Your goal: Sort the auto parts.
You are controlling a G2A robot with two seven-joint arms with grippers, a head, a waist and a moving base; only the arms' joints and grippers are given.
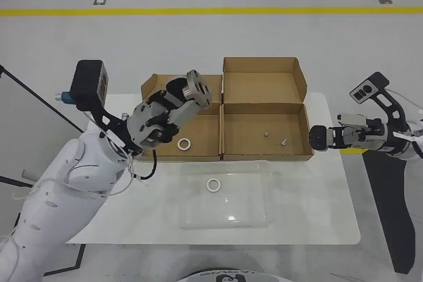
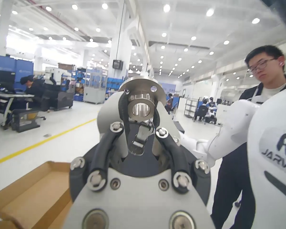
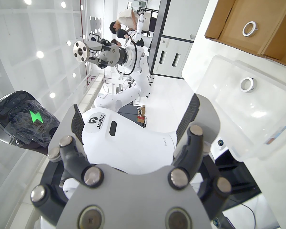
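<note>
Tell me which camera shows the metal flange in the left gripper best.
Left wrist view: the metal flange sits close up, its hub clamped in the left gripper. The top view shows it small, raised over a cardboard box; the right wrist view shows its round face from afar.

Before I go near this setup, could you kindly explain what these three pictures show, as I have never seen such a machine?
This is a two-armed robot at a white table. One picture looks down from above; the others come from cameras on each wrist. The left arm's fingers are shut on a round silver metal flanged part, raised off the table. The right arm's fingers are open and empty. A brown cardboard box holds a white ring; another white ring lies in a clear plastic tray.
</note>
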